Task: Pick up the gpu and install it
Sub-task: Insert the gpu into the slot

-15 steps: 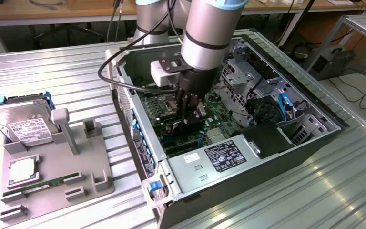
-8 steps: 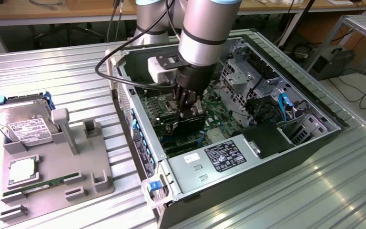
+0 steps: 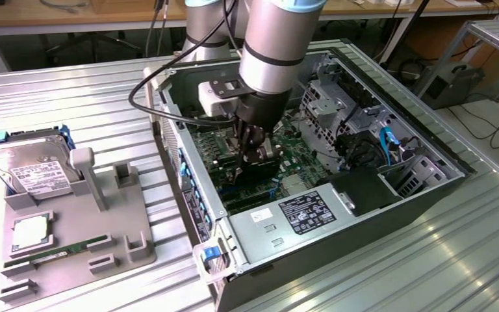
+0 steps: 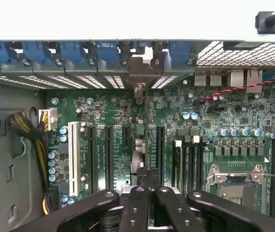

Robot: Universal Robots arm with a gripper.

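The gpu [image 3: 259, 177] hangs as a dark flat card on edge inside the open computer case [image 3: 423, 188], just above the green motherboard [image 3: 301, 166]. My gripper [image 3: 260, 155] reaches straight down into the case and is shut on the card's upper edge. In the wrist view the gpu [image 4: 139, 157] appears edge-on as a thin strip between the black fingers [image 4: 136, 205]. Its silvery end bracket [image 4: 140, 72] lies against the case's rear slot openings. The card runs over the dark expansion slots [image 4: 128, 145] beside the white slot [image 4: 73, 154].
A grey fixture [image 3: 119, 224] beside the case holds a silver hard drive [image 3: 33, 169], a processor chip [image 3: 31, 232] and a green memory stick [image 3: 46, 255]. Inside the case are the power supply [image 3: 306, 211], drive cages [image 3: 336, 97], blue slot clips [image 4: 69, 50] and the processor socket [image 4: 236, 186].
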